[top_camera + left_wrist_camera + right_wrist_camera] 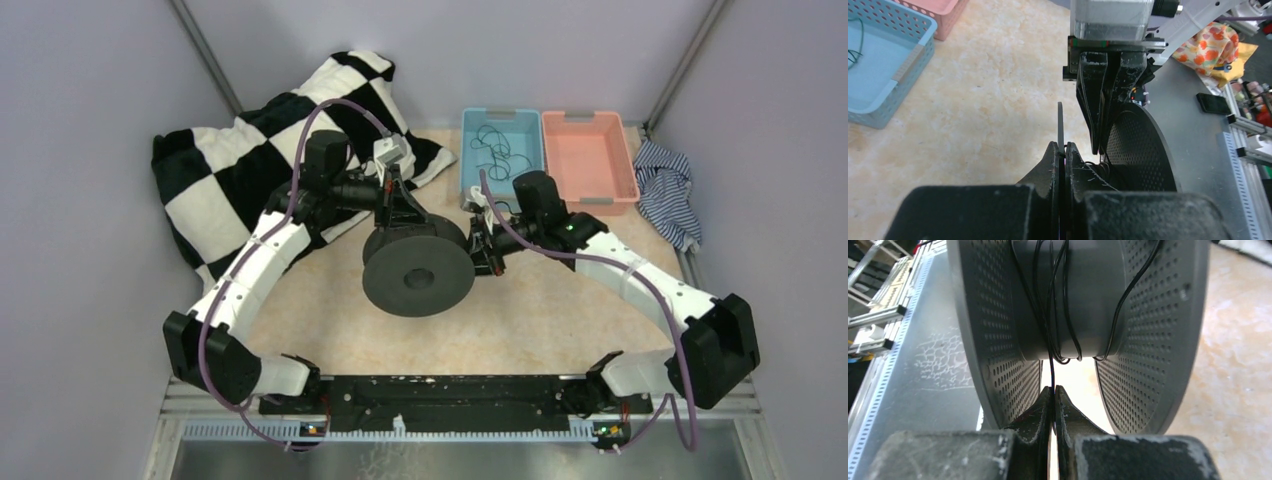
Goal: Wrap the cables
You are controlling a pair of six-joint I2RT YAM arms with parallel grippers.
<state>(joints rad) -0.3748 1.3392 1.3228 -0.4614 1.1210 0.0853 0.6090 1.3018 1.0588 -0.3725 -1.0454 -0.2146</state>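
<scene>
Cable (1052,372) wrapping looks barely begun: a few loose turns sit on the hub of the spool (417,270), its flange pinched by the left hand (1064,148), the right hand (1054,390) pinching the strand beneath the hub, more cables (492,150) left in the blue basket (503,113).

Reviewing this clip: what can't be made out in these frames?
Top view: turns on the spool, hidden by its near flange.
Right wrist view: the cable beyond the right pincer, hidden by the pincer itself.
Top view: loose cables in the blue basket, too small to count.
</scene>
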